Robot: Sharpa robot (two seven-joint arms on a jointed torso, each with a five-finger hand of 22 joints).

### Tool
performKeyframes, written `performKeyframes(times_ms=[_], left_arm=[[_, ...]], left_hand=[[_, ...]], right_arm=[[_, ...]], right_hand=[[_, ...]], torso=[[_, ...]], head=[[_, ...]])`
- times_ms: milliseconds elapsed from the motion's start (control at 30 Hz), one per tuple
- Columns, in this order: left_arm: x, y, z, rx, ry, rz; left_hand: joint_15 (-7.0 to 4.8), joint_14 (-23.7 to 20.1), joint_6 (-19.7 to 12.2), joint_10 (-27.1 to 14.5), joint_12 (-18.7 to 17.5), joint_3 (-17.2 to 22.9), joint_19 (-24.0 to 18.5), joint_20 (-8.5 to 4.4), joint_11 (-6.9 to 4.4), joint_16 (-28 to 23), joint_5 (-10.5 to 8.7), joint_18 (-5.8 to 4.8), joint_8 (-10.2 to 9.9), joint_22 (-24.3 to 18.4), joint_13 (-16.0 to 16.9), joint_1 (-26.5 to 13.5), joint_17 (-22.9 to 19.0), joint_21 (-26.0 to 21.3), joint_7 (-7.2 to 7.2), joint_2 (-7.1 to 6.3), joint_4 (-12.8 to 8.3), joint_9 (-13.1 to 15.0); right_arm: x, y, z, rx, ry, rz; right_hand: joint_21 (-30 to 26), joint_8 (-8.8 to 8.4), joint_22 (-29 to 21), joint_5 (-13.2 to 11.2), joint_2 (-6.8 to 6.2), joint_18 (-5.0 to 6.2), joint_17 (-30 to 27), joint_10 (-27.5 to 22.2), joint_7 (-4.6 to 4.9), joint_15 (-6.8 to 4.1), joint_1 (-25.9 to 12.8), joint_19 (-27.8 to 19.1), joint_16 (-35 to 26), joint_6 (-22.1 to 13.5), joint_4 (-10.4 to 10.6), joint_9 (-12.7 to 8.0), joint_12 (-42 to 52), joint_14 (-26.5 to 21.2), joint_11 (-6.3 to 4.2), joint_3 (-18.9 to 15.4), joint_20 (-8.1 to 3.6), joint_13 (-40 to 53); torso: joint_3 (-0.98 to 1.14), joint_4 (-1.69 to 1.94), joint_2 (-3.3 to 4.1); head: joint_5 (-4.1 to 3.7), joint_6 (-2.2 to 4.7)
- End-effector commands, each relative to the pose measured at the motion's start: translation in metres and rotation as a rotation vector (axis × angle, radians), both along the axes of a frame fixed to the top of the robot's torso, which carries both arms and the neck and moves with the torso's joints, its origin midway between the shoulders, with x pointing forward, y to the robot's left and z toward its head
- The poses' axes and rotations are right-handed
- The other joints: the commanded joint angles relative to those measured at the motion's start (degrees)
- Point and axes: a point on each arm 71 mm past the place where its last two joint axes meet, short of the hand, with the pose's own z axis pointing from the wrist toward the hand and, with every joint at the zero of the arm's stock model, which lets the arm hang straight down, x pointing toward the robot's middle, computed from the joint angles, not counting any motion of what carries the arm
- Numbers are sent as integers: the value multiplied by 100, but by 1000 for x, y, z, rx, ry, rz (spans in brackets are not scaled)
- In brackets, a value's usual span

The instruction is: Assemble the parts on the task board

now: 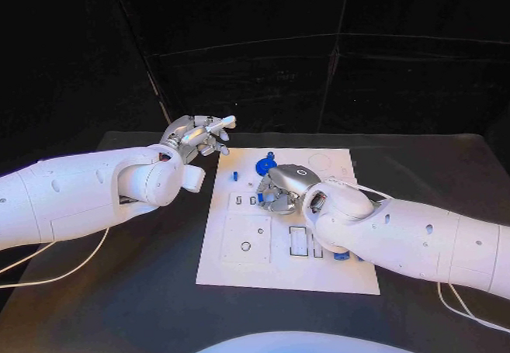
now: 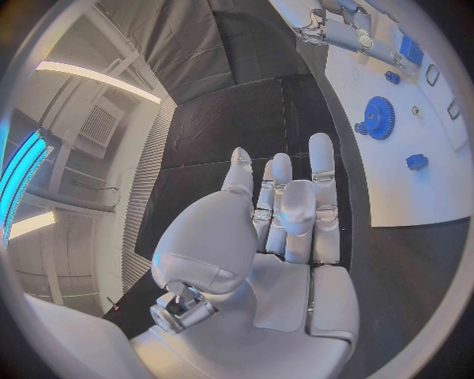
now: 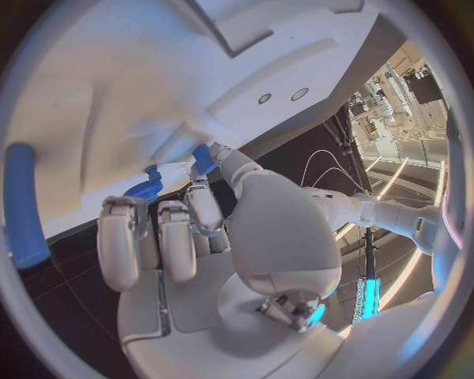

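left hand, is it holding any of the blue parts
No, the left hand is raised with its fingers apart and empty, away from the blue gear lying on the white board.

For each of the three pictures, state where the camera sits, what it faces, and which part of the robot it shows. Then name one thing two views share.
Head view: on the head, looking down at the board; both arms, left hand, right hand.
Left wrist view: behind the left hand, facing table and board.
Right wrist view: behind the right hand, close to the board.
Shared: the blue gear.
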Motion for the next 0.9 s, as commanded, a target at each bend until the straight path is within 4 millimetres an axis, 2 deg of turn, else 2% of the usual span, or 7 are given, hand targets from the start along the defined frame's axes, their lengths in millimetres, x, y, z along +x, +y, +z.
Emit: performKeyframes(times_ms=[33, 433, 900], left_arm=[[1, -1, 3, -13, -27, -9], [2, -3, 3, -14, -26, -14], [2, -4, 3, -16, -26, -18]], left_hand=[[9, -24, -31, -37, -32, 2, -10, 23, -12, -4, 26, 65, -17, -6, -5, 3, -4, -27, -1, 43, -3, -8], [9, -24, -31, -37, -32, 2, -10, 23, -12, -4, 26, 65, -17, -6, -5, 3, -4, -27, -1, 43, -3, -8], [11, -17, -33, -42, -41, 3, -6, 25, -10, 4, 26, 66, -18, -10, -13, 15, 11, -33, 0, 43, -10, -8]], right_arm=[[-1, 1, 0, 6, 2, 6], [-1, 0, -1, -12, 16, 2], [1, -3, -4, -46, 39, -26]], right_hand=[[-26, 26, 887, -30, -18, -41, 1510, -3, 20, -41, -34, 292, 14, 25, 2, 2, -20, 595, 25, 12, -35, -11], [-27, 18, 884, -49, -27, -40, 1510, -13, 24, -39, -33, 290, 14, 16, -2, 0, -31, 595, 29, 10, -33, -20], [-50, -67, 836, -96, -91, -30, 1510, -94, 74, -7, -65, 265, 14, -110, 10, -24, -126, 595, 69, -20, -9, -100]], torso=[[1, 2, -2], [-3, 6, 0], [-5, 6, -1]], head=[[9, -6], [-1, -26], [-1, -40]])
